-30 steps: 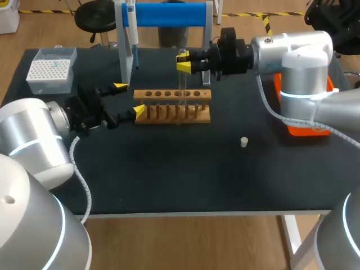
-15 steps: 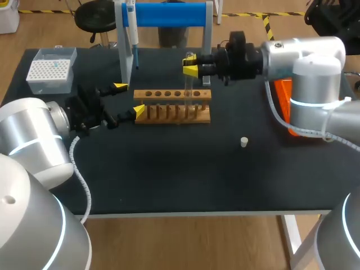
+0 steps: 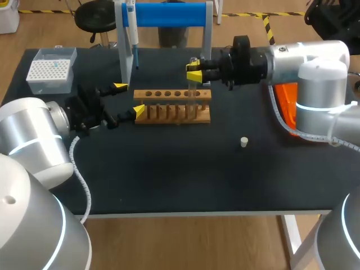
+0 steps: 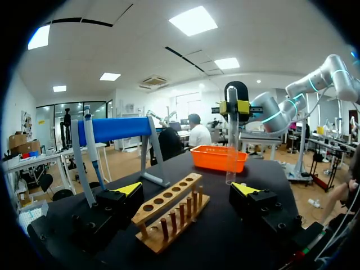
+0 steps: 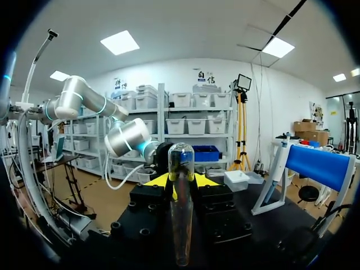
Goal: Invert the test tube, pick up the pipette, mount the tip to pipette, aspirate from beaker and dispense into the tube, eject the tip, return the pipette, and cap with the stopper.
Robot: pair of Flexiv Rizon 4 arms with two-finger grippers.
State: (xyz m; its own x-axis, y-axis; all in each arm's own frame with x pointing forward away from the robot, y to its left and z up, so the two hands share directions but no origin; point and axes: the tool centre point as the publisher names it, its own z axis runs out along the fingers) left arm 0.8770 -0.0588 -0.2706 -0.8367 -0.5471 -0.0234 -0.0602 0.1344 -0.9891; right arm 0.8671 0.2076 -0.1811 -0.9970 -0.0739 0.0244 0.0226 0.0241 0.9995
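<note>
Tracking my right arm over the last second, I see it carry the clear glass test tube (image 3: 194, 90) sideways along the wooden tube rack (image 3: 171, 112), from over its middle holes to over its right end. My right end effector (image 3: 194, 71) stays clamped on the tube's upper part, tube upside down. My left end effector (image 3: 129, 98) has not moved, fingers apart at the rack's left end. I judge the tube is being lined up for seating, and the pipette steps remain.
</note>
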